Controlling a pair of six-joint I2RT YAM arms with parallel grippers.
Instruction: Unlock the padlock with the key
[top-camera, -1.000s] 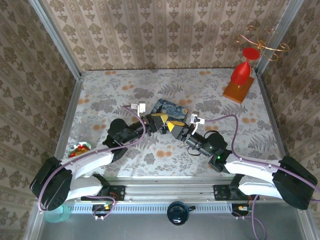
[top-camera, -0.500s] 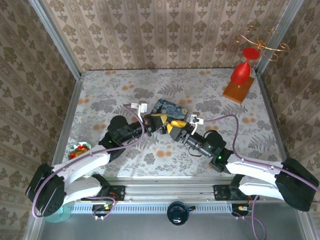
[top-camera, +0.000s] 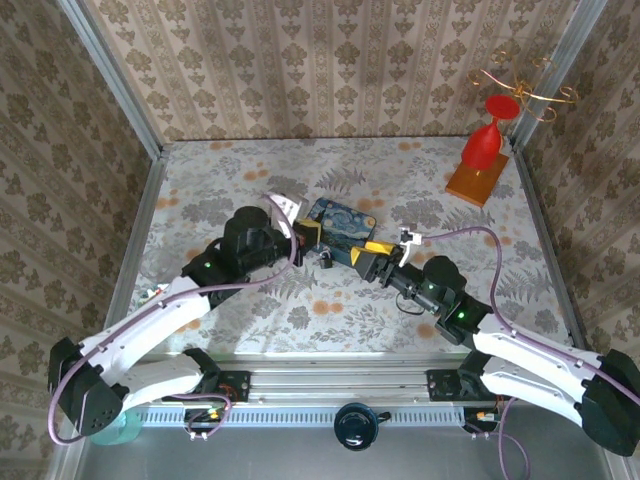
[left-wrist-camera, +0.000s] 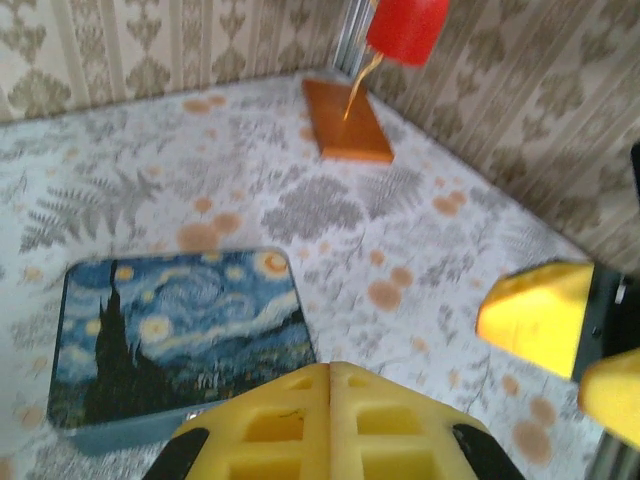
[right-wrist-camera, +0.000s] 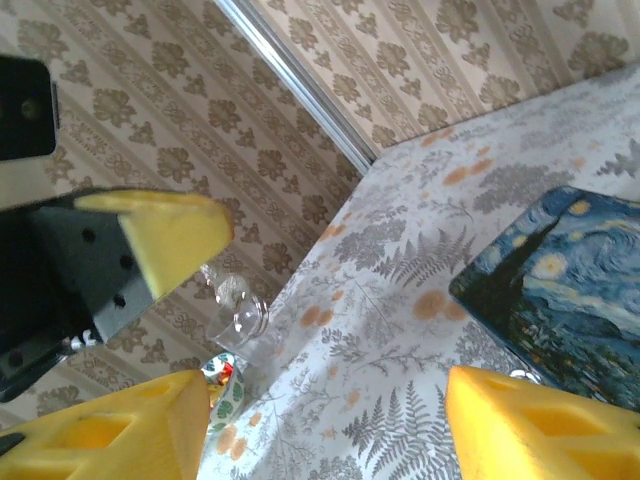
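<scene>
Floral tabletop: padlock (top-camera: 326, 258) hangs from front edge of Starry Night tin (top-camera: 345, 218), between grippers. Left gripper (top-camera: 308, 234) pressed together; right gripper (top-camera: 364, 255) spread, empty. Risk: unheld padlock swings when nudged.

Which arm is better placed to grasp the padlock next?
Probably right: the right pincer is open, though well above the padlock, while the left pincer is shut.
</scene>
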